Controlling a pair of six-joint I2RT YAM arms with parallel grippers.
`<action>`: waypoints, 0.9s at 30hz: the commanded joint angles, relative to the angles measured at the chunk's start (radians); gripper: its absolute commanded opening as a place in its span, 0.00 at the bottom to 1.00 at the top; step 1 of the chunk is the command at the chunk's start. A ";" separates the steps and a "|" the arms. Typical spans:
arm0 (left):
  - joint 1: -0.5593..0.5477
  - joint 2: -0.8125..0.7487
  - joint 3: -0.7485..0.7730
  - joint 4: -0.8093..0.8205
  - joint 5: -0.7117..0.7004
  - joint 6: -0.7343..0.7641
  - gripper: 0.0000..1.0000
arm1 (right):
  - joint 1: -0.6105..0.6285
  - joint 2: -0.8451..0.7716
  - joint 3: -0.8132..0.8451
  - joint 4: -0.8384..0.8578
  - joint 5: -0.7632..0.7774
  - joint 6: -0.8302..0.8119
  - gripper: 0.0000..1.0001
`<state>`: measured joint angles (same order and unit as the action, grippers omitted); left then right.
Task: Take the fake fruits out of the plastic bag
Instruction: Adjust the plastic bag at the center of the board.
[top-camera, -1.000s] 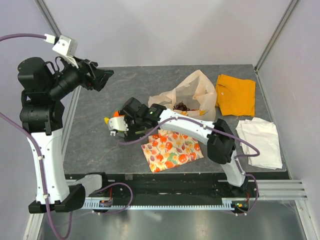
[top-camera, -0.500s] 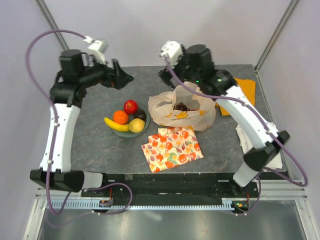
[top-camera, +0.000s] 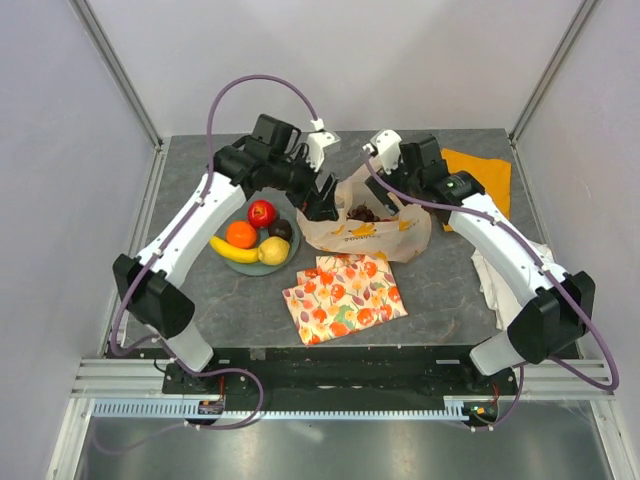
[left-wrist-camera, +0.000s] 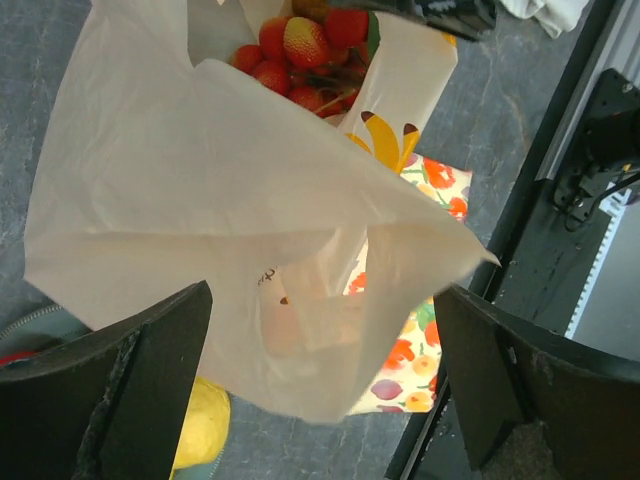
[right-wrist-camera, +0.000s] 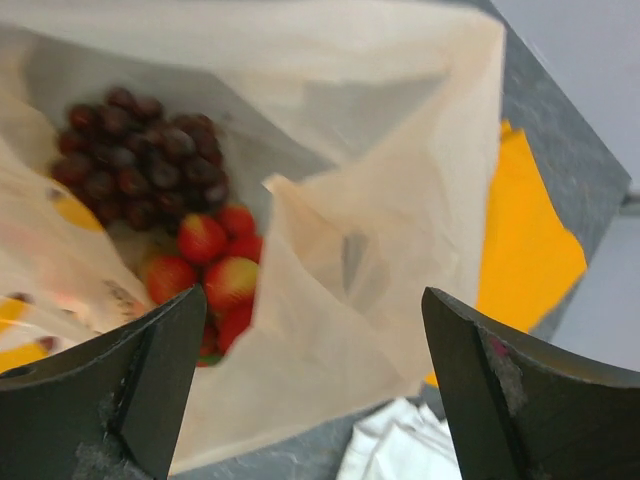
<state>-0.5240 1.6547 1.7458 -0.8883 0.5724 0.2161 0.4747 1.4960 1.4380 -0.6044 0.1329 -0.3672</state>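
Inspecting the plastic bag (top-camera: 365, 228) at table centre, we find the dark grape bunch (right-wrist-camera: 130, 165) and red fruits (right-wrist-camera: 205, 262) inside, not yet removed. The banana (top-camera: 232, 250), orange (top-camera: 240, 233), apple (top-camera: 262, 212), lemon and dark round fruit already lie on the dish (top-camera: 238, 269) beside it. The left gripper (left-wrist-camera: 320, 295) and right gripper (right-wrist-camera: 312, 300) straddle the bag's rim with fingers spread, gripping nothing. Only the wrist views show the bag's contents clearly. Only the top view shows all 5 unloaded fruits.

One dish (top-camera: 252, 270) holds five fruits: one banana (top-camera: 232, 250), one orange (top-camera: 240, 234), one red apple (top-camera: 262, 212), one lemon (top-camera: 272, 250) and one dark round fruit (top-camera: 282, 229). One plastic bag (top-camera: 370, 230) contains two bunches: one dark purple grape bunch (right-wrist-camera: 135, 155) and one red bunch (right-wrist-camera: 215, 265) with at least five pieces showing. There are three cloths: one fruit-patterned cloth (top-camera: 345, 297), one orange cloth (top-camera: 475, 185) and one white cloth (top-camera: 510, 275).
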 joint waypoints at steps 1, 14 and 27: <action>-0.060 0.049 0.075 -0.018 -0.069 0.069 0.99 | -0.028 0.001 -0.014 -0.006 0.119 -0.032 0.97; 0.048 0.355 0.527 -0.012 0.009 0.083 0.02 | -0.148 0.452 0.397 -0.129 0.067 -0.153 0.06; 0.122 0.410 0.867 0.155 -0.019 0.172 0.02 | -0.239 0.359 0.725 0.114 -0.173 -0.141 0.00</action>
<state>-0.3706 2.0956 2.5637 -0.7940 0.5251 0.3130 0.2333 1.9980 2.1704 -0.6121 0.0505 -0.5026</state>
